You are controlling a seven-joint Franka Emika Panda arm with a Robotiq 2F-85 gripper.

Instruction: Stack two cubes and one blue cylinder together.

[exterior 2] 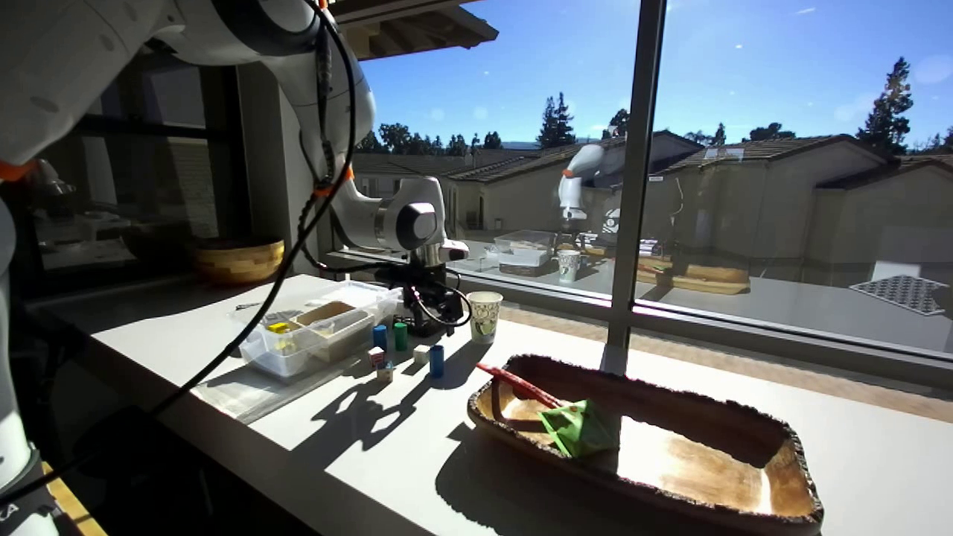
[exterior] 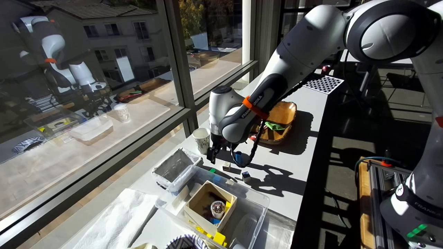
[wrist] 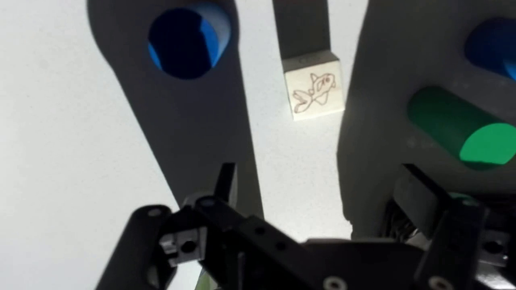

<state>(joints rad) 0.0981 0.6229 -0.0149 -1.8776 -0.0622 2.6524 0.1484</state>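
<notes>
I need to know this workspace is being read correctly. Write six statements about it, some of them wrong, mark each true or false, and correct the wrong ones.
1. A cube in the wrist view bears a fish drawing. True.
2. The fingers grip that cube. False: the fingers stand open, and the cube lies on the table, clear of them.
3. The blue cylinder nearest that cube sits on top of it. False: it stands beside the cube, apart from it.
4. The green cylinder stands upright. True.
5. The white cup stands upright. True.
6. The crumpled green item lies in that cup. False: it lies in the wooden tray.
</notes>
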